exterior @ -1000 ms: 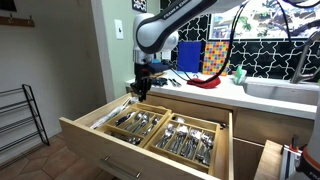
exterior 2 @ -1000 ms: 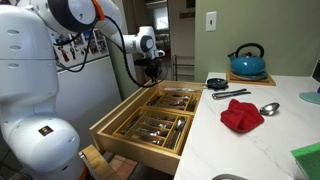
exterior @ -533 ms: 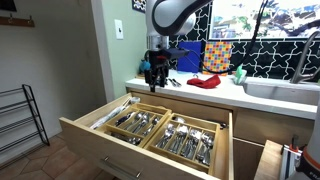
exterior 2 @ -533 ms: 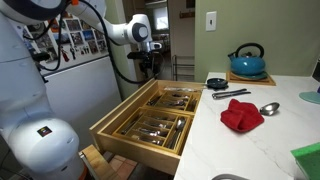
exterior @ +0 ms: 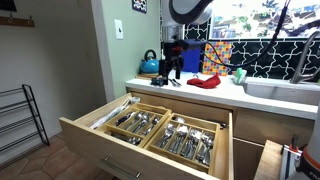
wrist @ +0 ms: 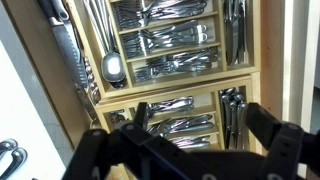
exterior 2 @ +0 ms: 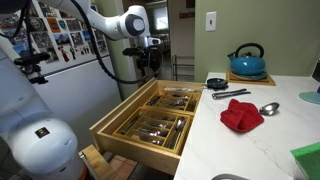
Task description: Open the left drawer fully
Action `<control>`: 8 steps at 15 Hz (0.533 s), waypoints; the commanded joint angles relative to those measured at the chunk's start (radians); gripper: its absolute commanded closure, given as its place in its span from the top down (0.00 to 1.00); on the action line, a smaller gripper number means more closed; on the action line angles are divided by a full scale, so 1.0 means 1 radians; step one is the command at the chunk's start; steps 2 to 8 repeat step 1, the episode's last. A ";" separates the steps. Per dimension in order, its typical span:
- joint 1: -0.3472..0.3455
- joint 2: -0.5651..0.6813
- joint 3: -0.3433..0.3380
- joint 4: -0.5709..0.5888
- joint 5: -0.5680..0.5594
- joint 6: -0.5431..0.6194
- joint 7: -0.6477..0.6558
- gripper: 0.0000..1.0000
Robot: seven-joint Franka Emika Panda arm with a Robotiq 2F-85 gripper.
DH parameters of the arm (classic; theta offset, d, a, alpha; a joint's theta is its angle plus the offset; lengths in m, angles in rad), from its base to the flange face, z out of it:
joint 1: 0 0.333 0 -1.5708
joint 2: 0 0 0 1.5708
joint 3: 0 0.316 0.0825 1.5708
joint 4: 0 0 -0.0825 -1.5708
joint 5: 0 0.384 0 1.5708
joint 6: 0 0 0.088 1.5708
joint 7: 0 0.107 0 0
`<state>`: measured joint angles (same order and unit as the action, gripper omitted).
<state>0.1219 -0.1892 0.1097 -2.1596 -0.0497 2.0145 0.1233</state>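
Claw [exterior: 171,72] of mine hangs with the jaws wide apart and holds nothing; the wrist view shows only air between its fingers [wrist: 108,150]. Well below it stands the one drawer [exterior: 128,152], which I judge to be about half open. Two wooden trays [wrist: 113,45] sit inside, side by side, both full of metal cutlery [wrist: 165,38]. So I expect a heavy, rigid box that slides on rails and rattles. The best hold, I think, is the front panel's upper edge, near its middle.

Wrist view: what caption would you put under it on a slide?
Looking down past the robot's dark fingers into an open wooden drawer of sorted cutlery.
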 commanded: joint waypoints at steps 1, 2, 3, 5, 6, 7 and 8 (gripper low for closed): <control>-0.007 0.000 0.007 0.002 0.001 -0.003 -0.001 1.00; -0.007 0.000 0.007 0.002 0.001 -0.003 -0.001 1.00; -0.007 0.000 0.007 0.002 0.001 -0.003 -0.001 1.00; -0.007 0.000 0.007 0.002 0.001 -0.003 -0.001 1.00; -0.007 0.000 0.007 0.002 0.001 -0.003 -0.001 1.00; -0.007 0.000 0.007 0.002 0.001 -0.003 -0.001 1.00; -0.007 0.000 0.007 0.002 0.001 -0.003 -0.001 1.00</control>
